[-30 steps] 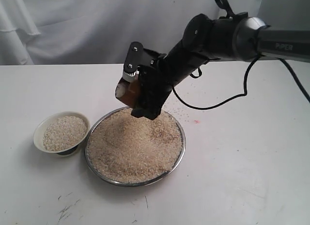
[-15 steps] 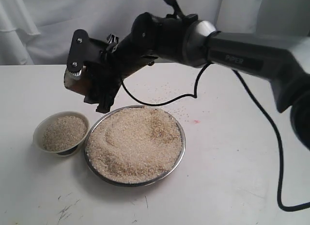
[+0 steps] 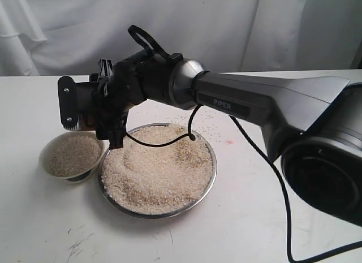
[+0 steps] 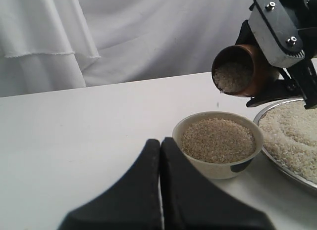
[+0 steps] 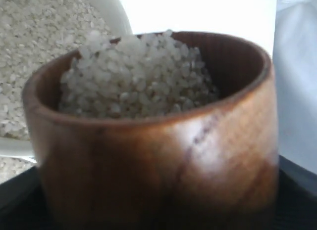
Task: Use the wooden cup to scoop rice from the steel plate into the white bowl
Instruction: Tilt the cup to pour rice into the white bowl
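The wooden cup (image 4: pixel 241 70), tilted and filled with rice (image 5: pixel 138 76), hangs just above the far rim of the white bowl (image 4: pixel 218 163). My right gripper (image 4: pixel 270 59) is shut on the cup, reaching across from the right. In the exterior view the gripper (image 3: pixel 85 119) hides most of the cup over the bowl (image 3: pixel 45 155). The bowl holds rice (image 3: pixel 72 154) nearly to its rim. Beside it on the right stands the steel plate (image 3: pixel 210 181), heaped with rice (image 3: pixel 161 169). My left gripper (image 4: pixel 160 143) is shut on nothing, away from the bowl, outside the exterior view.
Loose grains (image 3: pixel 212 127) lie scattered on the white table behind the plate. A black cable (image 3: pixel 189 124) hangs from the right arm (image 3: pixel 254 102) over the plate's far side. A white curtain (image 3: pixel 56 31) closes the back.
My right arm has swung left with the cup, from above the plate's far edge to over the bowl. The left gripper has not moved.
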`<state>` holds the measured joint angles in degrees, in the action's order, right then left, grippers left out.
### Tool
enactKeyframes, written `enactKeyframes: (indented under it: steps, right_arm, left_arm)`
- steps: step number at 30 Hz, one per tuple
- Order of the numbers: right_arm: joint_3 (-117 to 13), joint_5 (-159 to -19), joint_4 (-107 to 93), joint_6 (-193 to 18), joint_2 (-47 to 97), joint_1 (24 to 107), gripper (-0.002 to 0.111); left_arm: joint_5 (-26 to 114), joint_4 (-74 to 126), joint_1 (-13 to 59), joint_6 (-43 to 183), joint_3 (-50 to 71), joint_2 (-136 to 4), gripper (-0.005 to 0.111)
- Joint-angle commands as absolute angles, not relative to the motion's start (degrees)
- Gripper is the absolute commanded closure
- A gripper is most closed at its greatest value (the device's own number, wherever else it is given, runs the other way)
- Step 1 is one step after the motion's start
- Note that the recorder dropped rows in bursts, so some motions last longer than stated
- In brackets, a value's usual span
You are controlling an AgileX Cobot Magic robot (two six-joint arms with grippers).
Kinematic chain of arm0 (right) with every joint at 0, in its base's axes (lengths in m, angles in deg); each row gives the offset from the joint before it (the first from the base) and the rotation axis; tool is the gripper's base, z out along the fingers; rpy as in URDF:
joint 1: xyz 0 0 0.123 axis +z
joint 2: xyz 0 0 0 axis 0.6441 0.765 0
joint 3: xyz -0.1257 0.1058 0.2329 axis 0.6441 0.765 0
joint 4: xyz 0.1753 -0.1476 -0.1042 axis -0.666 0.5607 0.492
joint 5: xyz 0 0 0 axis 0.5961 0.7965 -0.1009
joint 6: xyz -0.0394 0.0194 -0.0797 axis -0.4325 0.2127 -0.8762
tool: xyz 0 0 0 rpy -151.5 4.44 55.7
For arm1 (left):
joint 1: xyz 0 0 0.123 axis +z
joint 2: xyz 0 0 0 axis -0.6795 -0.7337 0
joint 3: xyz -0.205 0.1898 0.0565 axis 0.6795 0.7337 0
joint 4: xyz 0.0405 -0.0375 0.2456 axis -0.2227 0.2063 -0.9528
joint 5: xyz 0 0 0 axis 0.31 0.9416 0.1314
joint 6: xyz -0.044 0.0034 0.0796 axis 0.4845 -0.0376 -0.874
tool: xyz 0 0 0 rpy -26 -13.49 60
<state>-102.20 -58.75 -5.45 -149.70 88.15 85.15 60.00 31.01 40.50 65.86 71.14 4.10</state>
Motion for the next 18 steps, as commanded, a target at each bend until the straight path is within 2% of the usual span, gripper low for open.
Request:
enactKeyframes:
  steps: [1,18]
  right_arm:
    - [-102.7,-60.5,-2.4,-148.9,87.7,85.8,0.108]
    - [-102.7,-61.4,11.6,-148.8,87.7,87.1,0.108]
  left_arm:
    - [59.4,31.1,40.1,65.9,71.0,3.7,0.107]
    - [59.4,31.1,40.1,66.0,71.0,3.7,0.107]
